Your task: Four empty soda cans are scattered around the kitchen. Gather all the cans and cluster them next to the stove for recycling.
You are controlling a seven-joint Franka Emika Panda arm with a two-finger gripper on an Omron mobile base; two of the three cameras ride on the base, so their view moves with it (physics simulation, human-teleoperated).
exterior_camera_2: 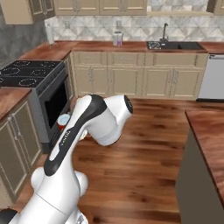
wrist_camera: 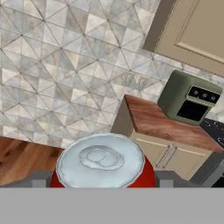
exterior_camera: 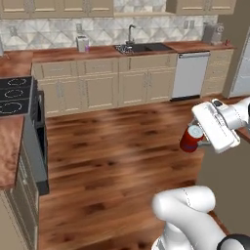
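Note:
A red soda can (exterior_camera: 192, 139) with a silver top is held in the air above the wooden floor, with my gripper (exterior_camera: 197, 138) shut on it. In the hand view the can (wrist_camera: 101, 162) sits between the two dark fingertips (wrist_camera: 40, 180). From the right base view the can (exterior_camera_2: 63, 120) peeks out behind my arm, in front of the oven. The stove (exterior_camera: 14, 95), a black cooktop with white rings (exterior_camera_2: 28, 72), stands to the left. A small pale purple can (exterior_camera: 87, 48) stands on the back counter beside a white object.
The back counter holds a black sink (exterior_camera: 141, 48), with a steel dishwasher (exterior_camera: 190, 73) below it to the right. A green toaster (wrist_camera: 190, 98) sits on a counter end. A wooden island counter (exterior_camera_2: 210, 131) lies to the right. A paper-towel roll (exterior_camera_2: 49, 33) stands behind the stove.

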